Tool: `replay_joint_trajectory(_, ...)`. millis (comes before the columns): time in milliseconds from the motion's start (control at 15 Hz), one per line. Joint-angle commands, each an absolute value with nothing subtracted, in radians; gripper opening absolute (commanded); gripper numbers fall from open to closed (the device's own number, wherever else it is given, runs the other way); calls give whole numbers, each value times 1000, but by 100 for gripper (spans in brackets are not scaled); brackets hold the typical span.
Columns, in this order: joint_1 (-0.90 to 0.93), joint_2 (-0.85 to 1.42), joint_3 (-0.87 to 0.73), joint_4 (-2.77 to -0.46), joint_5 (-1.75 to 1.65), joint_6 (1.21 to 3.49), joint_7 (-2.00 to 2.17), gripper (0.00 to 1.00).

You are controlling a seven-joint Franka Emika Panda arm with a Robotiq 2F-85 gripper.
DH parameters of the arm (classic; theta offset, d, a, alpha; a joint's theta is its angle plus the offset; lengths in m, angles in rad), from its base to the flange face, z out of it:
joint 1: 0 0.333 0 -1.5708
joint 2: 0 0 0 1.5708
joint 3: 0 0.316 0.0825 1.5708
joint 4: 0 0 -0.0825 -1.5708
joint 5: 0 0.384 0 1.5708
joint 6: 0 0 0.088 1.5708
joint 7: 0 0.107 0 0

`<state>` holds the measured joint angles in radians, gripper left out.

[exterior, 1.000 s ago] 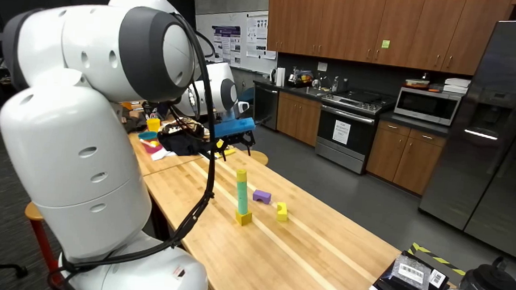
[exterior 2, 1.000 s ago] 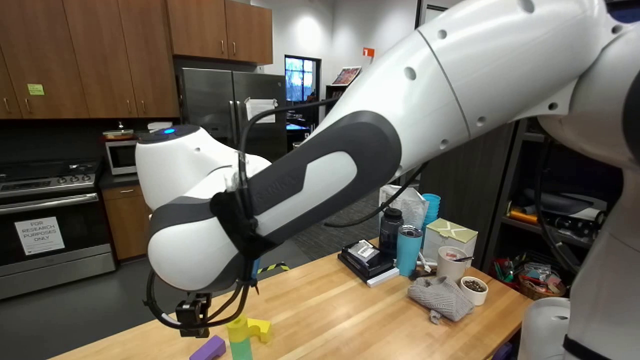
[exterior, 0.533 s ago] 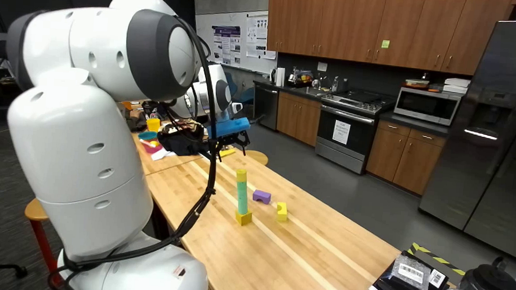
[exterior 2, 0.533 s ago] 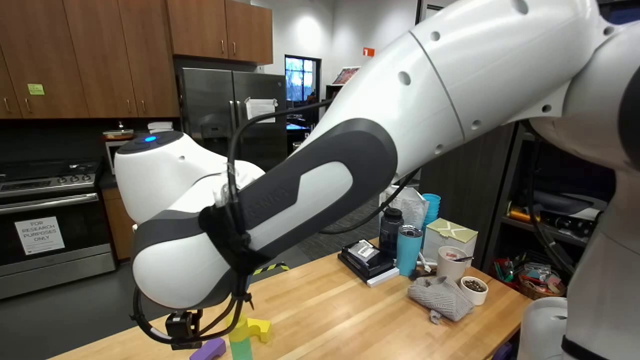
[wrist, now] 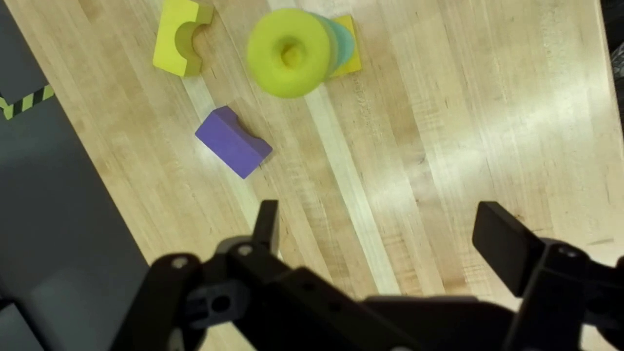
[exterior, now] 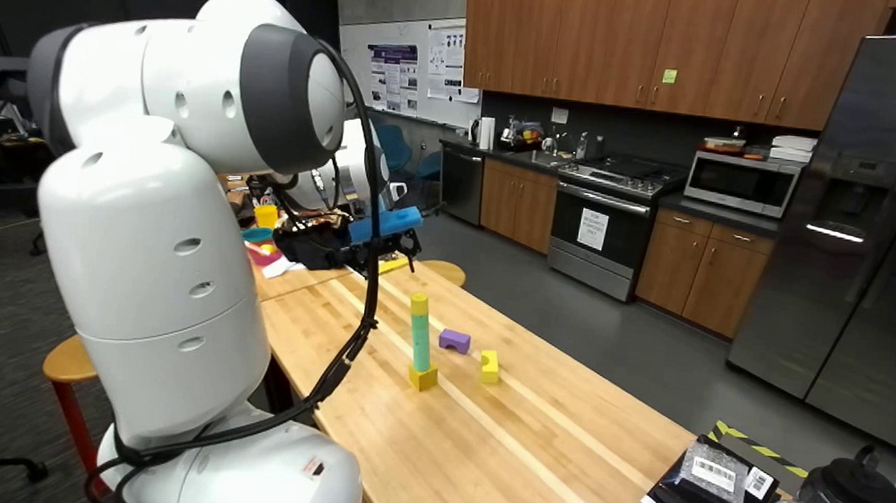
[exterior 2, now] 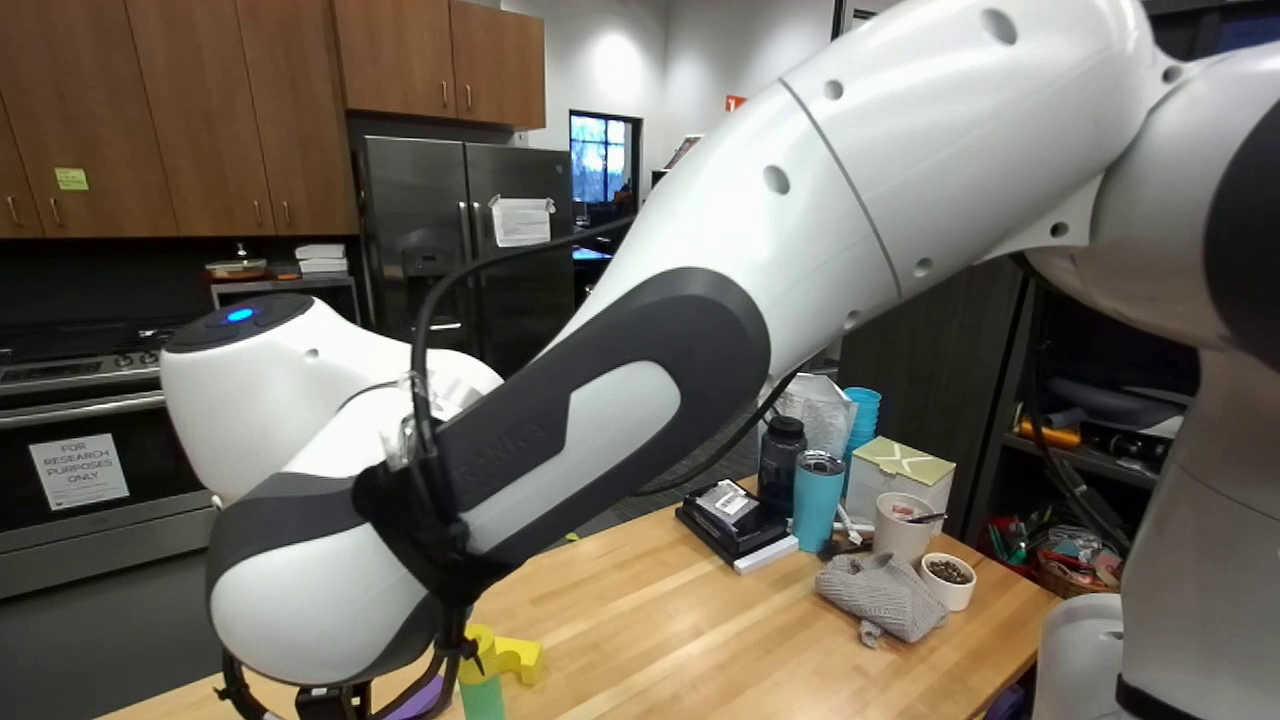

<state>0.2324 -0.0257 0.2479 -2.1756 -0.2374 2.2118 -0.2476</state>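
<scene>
"Two black fingers (wrist: 507, 246) on the gripper (wrist: 378, 209): how do they stand?"

"Wide apart, pale wooden tabletop (wrist: 414, 190) showing between them."

"What lies nearest?"

"A purple block with a curved notch (wrist: 231, 141), at the gripper's ten o'clock in the wrist view, clear of both fingers; a round yellow piece (wrist: 285, 53) atop a teal cylinder (wrist: 345, 44) is at its eleven."

"And the white-and-grey robot arm (exterior 2: 620, 405)?"

"Slopes down toward eight o'clock in an exterior view."

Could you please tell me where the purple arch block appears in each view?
In an exterior view: purple arch block, below centre.
In an exterior view: purple arch block, bottom edge, left, partly hidden.
In the wrist view: purple arch block, left of centre.
Shared landmark: yellow arch block, visible in every view.
</scene>
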Motion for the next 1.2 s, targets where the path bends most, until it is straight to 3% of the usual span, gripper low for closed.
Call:
replay_joint_trajectory(0,247,6,257,-2142,-264,2191,-250,100)
replay_joint_trajectory(1133,285,151,266,-1920,-421,2083,-246,100)
